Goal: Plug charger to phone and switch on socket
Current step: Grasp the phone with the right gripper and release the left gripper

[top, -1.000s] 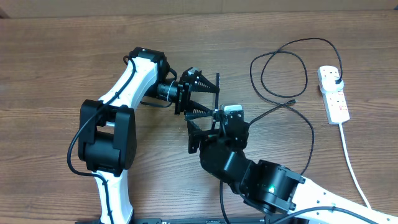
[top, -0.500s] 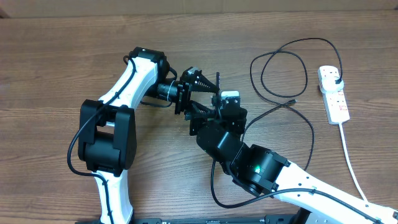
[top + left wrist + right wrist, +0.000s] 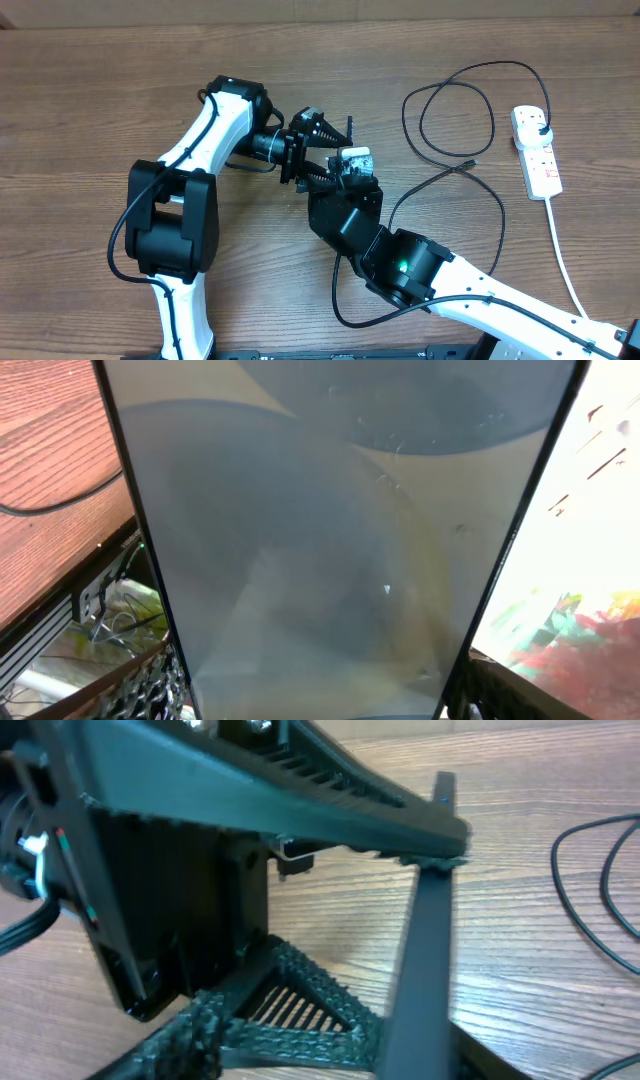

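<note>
My left gripper point(image 3: 340, 140) is shut on the phone point(image 3: 350, 128) and holds it on edge above the table. The phone's pale screen point(image 3: 330, 540) fills the left wrist view. In the right wrist view the phone is a dark upright strip point(image 3: 420, 1000) between the left gripper's two black fingers point(image 3: 425, 935). My right gripper point(image 3: 347, 168) is close against the phone, its fingers hidden under its wrist. The charger's black cable point(image 3: 450, 110) lies in loops to the right, its tip point(image 3: 470, 160) free on the table. Its plug point(image 3: 538, 125) sits in the white socket strip point(image 3: 540, 165).
The strip's thick white cord point(image 3: 565, 270) runs down to the front right edge. A loop of black cable point(image 3: 490, 215) lies beside the right arm. The table is brown wood point(image 3: 80, 120).
The right arm has moved down and back, bringing its wrist right against the phone and the left gripper. The left arm and phone have not moved.
</note>
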Controlling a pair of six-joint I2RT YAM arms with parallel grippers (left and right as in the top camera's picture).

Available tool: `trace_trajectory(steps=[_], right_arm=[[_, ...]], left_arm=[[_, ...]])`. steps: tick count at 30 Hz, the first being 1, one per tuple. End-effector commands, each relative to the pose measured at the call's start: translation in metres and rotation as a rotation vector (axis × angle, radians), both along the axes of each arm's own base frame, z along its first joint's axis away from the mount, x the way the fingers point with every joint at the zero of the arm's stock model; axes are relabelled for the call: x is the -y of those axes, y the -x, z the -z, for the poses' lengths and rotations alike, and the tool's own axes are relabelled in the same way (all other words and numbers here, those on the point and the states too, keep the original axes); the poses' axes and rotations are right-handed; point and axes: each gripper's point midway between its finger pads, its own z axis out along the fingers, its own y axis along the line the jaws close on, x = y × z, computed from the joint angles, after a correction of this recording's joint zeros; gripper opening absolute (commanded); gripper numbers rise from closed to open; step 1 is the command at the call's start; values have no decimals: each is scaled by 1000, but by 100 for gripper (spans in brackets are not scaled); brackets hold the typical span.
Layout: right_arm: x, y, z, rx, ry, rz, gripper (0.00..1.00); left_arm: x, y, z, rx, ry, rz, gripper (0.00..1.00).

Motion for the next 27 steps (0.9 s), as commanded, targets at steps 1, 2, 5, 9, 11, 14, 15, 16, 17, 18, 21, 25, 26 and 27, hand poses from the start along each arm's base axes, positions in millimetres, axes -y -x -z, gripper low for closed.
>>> trace_trajectory(steps=[1, 2, 5, 9, 11, 14, 15, 16, 17, 18, 21, 25, 26, 27], right_arm=[[-6, -3, -13, 15, -35, -12, 54], [-6, -3, -13, 15, -35, -12, 53], [-6, -3, -14, 18, -36, -10, 43], [-5, -3, -13, 16, -33, -10, 31], [-5, -3, -14, 17, -35, -10, 25], [-5, -2, -16, 19, -39, -12, 19], [-6, -1, -17, 20, -43, -15, 17], [-6, -1, -18, 22, -45, -15, 16], [-6, -1, -19, 23, -49, -16, 15], [-5, 0, -22, 27, -55, -16, 14], [-3, 1, -28, 37, -69, -16, 13], [-1, 2, -34, 46, -83, -15, 13], [-1, 1, -35, 47, -84, -14, 13], [-1, 1, -35, 47, -84, -14, 12]], left_arm=[[1, -6, -8, 13, 30, -15, 82], [1, -6, -8, 13, 29, -15, 82], [1, -6, -8, 13, 29, -15, 82], [1, -6, -8, 13, 29, -15, 82], [1, -6, -8, 13, 29, -15, 82], [1, -6, -8, 13, 29, -15, 82], [1, -6, -8, 13, 29, -15, 82], [0, -6, -8, 13, 28, -15, 82], [0, -6, -8, 14, 25, -14, 82], [0, -5, -6, 16, 15, -9, 84], [-2, -6, -5, 18, 8, -11, 91], [-8, -11, -5, 17, 8, -30, 100], [-11, -13, -5, 17, 8, -38, 100], [-14, -16, -5, 15, 9, -50, 100]])
